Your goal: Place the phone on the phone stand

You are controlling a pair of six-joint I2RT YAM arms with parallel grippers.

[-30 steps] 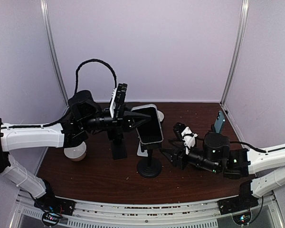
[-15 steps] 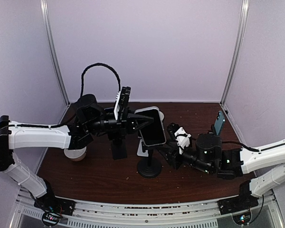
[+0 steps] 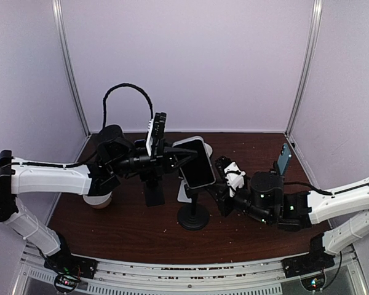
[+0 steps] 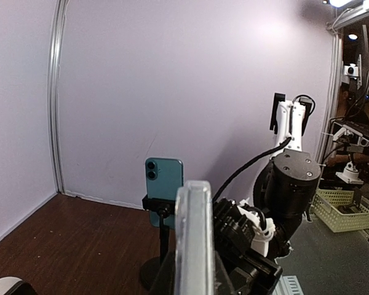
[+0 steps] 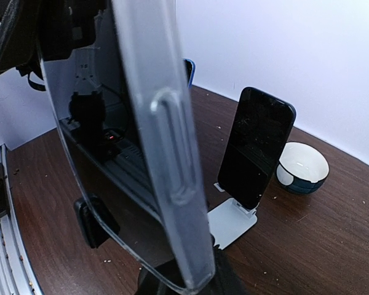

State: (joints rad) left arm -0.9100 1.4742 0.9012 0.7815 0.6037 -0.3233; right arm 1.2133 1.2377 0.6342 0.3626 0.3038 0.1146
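Clear-cased phone [image 3: 198,165], pinched in left gripper [image 3: 186,155] above black stand [image 3: 193,216]; right gripper [image 3: 220,184] closure unclear; risk: early release, phone topples

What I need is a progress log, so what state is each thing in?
Phone: tilted, held above the stand.
Left gripper: jaws shut on phone.
Right gripper: beside phone; jaws unclear.
Stand: upright, under the phone.
Teal phone: upright, clamped in a holder.
Dark phone: leaning on a white stand.
Bowl: upright, looks empty.
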